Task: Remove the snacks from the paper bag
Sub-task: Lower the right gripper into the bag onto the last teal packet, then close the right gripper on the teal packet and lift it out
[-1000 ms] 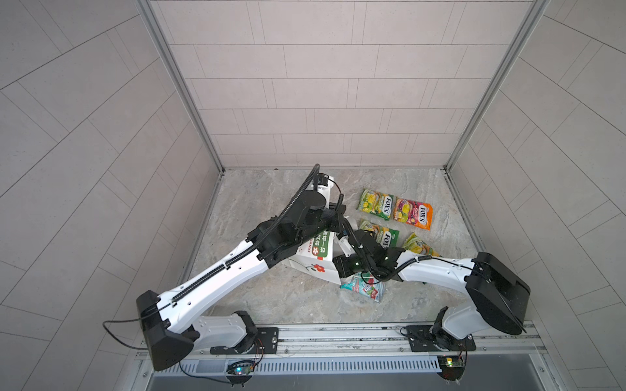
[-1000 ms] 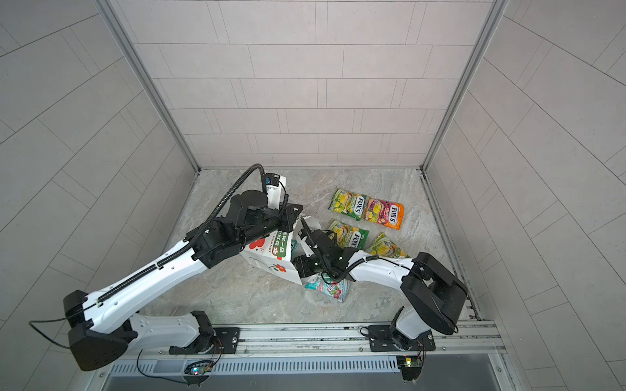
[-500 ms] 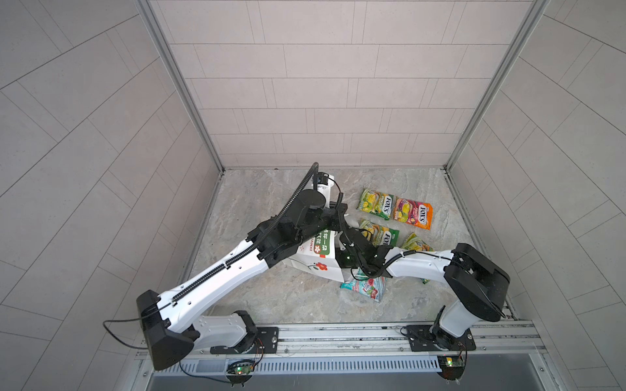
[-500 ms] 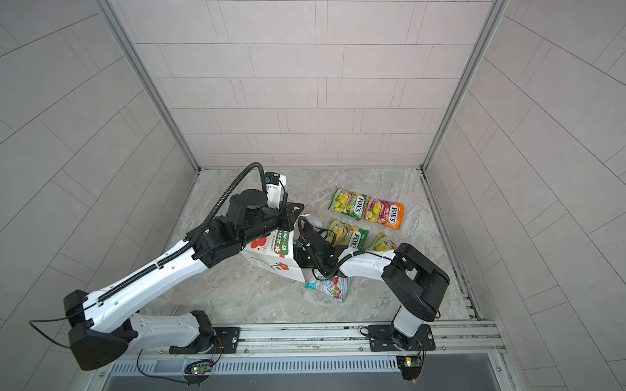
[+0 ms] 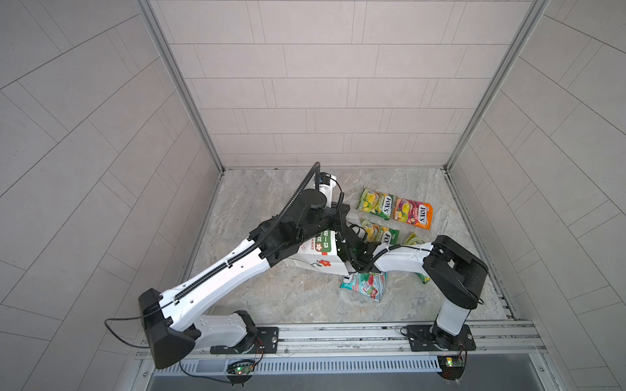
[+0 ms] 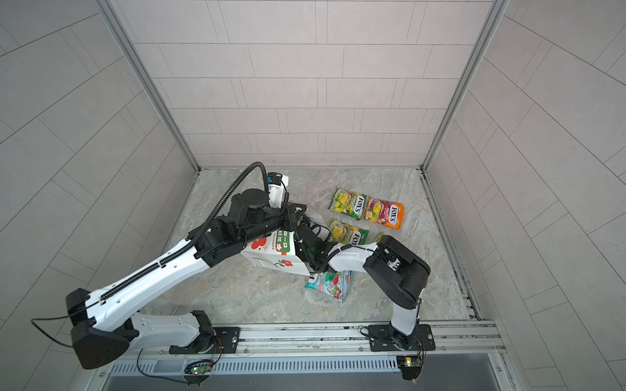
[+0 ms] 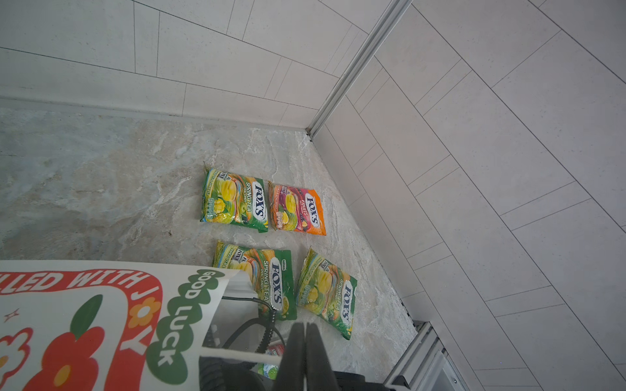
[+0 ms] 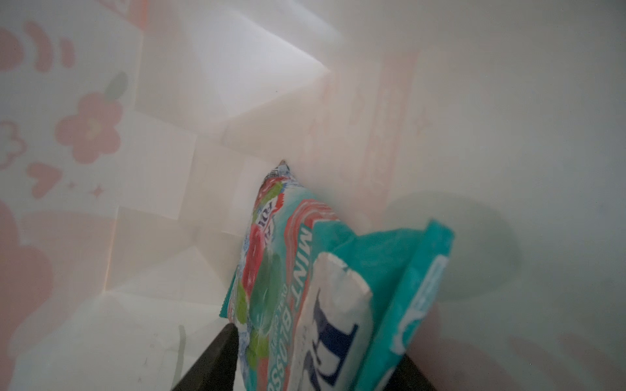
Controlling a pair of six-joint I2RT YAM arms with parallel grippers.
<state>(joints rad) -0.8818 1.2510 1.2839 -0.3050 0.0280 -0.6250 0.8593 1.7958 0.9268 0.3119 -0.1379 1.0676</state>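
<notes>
White paper bag (image 5: 321, 261), tipped over mid-floor and printed "GOOD LUCK", is held by its cord handle (image 7: 237, 356) in the clamped left gripper (image 7: 306, 333). Inside it, the right gripper (image 8: 315, 352) is set wide astride a teal packet (image 8: 281, 270) lettered "MINT BLOSSOM". Closing and withdrawal are judged to be called for next. Five others are laid out to the right, among them a green "SPRING TEA" packet (image 7: 233, 199) and an orange "FRUITS" packet (image 7: 298, 211), both marked "FOX'S".
</notes>
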